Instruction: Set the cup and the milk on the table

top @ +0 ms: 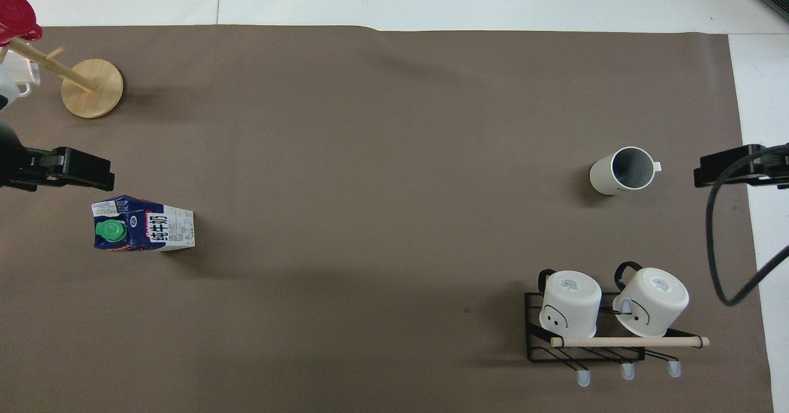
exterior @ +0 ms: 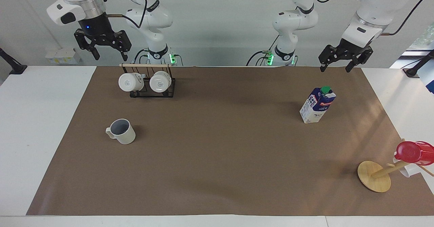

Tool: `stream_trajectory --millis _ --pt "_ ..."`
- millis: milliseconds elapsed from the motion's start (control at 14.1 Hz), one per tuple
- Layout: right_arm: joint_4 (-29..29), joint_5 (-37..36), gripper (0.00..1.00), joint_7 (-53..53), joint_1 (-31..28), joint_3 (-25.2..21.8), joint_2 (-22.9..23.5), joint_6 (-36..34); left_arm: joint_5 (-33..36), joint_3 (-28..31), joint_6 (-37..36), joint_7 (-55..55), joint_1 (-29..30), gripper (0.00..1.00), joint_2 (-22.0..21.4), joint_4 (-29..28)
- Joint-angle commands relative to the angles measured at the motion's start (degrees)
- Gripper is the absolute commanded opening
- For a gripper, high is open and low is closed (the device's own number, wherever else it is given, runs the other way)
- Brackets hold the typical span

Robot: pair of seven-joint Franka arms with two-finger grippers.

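The cup (exterior: 121, 131) stands upright and empty on the table (exterior: 217, 159) toward the right arm's end; the milk (exterior: 317, 105) stands toward the left arm's end. Two white mugs (exterior: 145, 82) sit on a black rack (exterior: 152, 92). Both grippers, left (exterior: 340, 67) and right (exterior: 110, 53), hang raised with fingers apart

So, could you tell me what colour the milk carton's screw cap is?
Green; the cap shows best in the overhead view.
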Motion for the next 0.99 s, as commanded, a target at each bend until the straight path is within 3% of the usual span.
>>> stream_trajectory --millis 0,919 --pt "-1.33 0.74 1.0 -0.36 -0.27 0.03 -1.13 1.01 -0.8 -0.3 -1.34 0.38 0.89 1.0 -0.01 0.67" --pt "-1.25 0.74 1.0 -0.27 -0.79 0.11 -1.13 0.31 -0.45 -0.38 -1.43 0.03 2.38 1.0 -1.59 0.49"
